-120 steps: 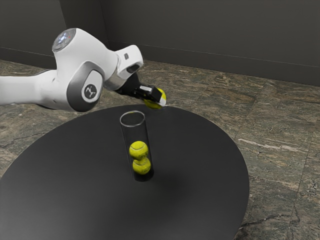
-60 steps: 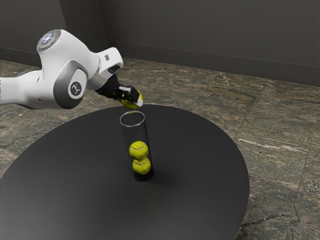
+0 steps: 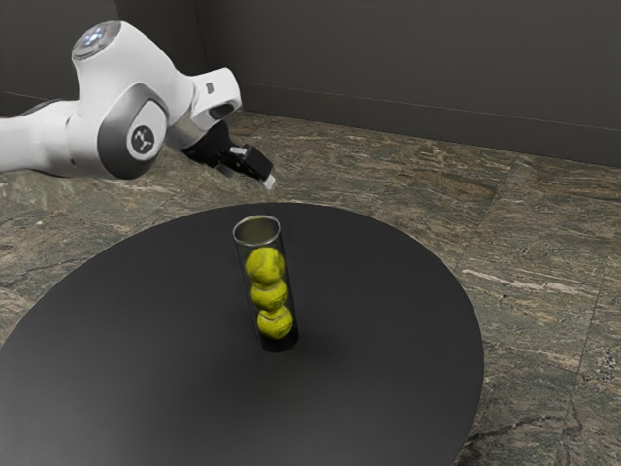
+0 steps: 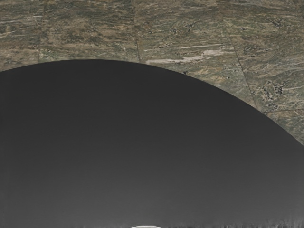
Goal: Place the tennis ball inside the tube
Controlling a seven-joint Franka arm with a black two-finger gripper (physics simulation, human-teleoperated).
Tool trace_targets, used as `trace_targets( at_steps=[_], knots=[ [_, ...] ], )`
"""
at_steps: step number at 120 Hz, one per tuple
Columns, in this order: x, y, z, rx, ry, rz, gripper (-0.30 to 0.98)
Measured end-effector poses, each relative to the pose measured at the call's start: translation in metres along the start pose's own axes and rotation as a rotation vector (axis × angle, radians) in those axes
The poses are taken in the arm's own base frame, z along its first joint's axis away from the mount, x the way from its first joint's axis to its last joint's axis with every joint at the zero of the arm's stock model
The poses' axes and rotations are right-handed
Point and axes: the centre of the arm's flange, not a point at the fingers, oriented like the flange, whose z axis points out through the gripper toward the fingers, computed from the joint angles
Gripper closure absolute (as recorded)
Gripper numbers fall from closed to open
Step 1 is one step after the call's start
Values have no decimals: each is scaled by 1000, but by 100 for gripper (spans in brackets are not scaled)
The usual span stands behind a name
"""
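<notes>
The gripper (image 3: pixel 248 179) hangs above and slightly beyond the tube's mouth in the exterior view, open and holding nothing. Below it the clear tube (image 3: pixel 258 243) stands upright on the round table. Three yellow balls are stacked inside: the top tennis ball (image 3: pixel 265 264) lies below the rim, over the middle ball (image 3: pixel 269 295) and the bottom ball (image 3: pixel 276 322). A pale sliver (image 4: pixel 146 226) shows at the wrist view's lower edge; what it belongs to I cannot tell.
The dark round table (image 3: pixel 388 320) extends around the tube, and its curved edge also crosses the wrist view, where the tabletop (image 4: pixel 142 142) is seen from above. Stone-patterned floor (image 3: pixel 524 252) lies beyond, with a dark wall (image 3: pixel 417 68) behind.
The ball that my gripper held has been let go and is now the top one in the tube. My hand has moved toward the exterior view's left, then slightly up.
</notes>
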Motion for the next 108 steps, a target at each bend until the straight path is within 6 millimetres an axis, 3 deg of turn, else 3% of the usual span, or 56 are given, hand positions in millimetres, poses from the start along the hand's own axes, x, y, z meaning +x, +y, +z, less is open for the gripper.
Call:
trace_targets(
  at_steps=[18,29,42,64,80,108],
  knots=[
    [33,0,-41,66,-85,112,3],
    [50,-6,-49,102,-174,171,2],
    [57,-28,-41,134,-287,227,1],
    [47,-55,-31,163,-427,281,0],
    [45,-60,-31,160,-465,314,0],
    [53,-57,-16,116,-495,395,0]
  ],
)
